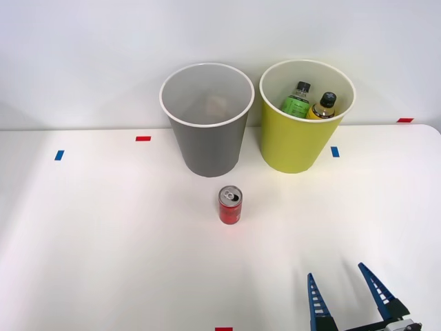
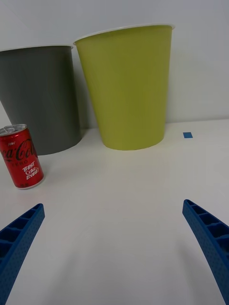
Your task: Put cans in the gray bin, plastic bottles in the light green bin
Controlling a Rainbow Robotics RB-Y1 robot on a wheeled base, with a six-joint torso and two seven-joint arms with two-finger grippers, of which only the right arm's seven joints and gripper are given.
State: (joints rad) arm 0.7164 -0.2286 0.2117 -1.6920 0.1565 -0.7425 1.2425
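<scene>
**One red can left on the table, both bottles already in the green bin**

In the front view, we see the small red drink can with a silver pull-tab top (image 1: pixel 230 205) standing upright on the white table (image 1: pixel 103 241), just in front of the tall round gray plastic bin (image 1: pixel 207 148). Its long axis is vertical and its top points up. The two black-capped plastic bottles (image 1: pixel 310 103) stand inside the yellow-green plastic bin (image 1: pixel 293 148). Something pale lies in the gray bin, but we cannot tell what. The right gripper (image 1: pixel 344 293) is near the table's front edge, well apart from the can, with its blue ribbed fingers spread open and empty.

In the right wrist view, the red can (image 2: pixel 21 156) stands near the gray bin (image 2: pixel 43 95), to the side of the gap between the open fingers (image 2: pixel 19 233). The yellow-green bin (image 2: pixel 129 86) is directly ahead.

We judge that the step in hand is reaching for this can. The next move calls for shifting the gripper toward the can and closing around its upright body.
</scene>
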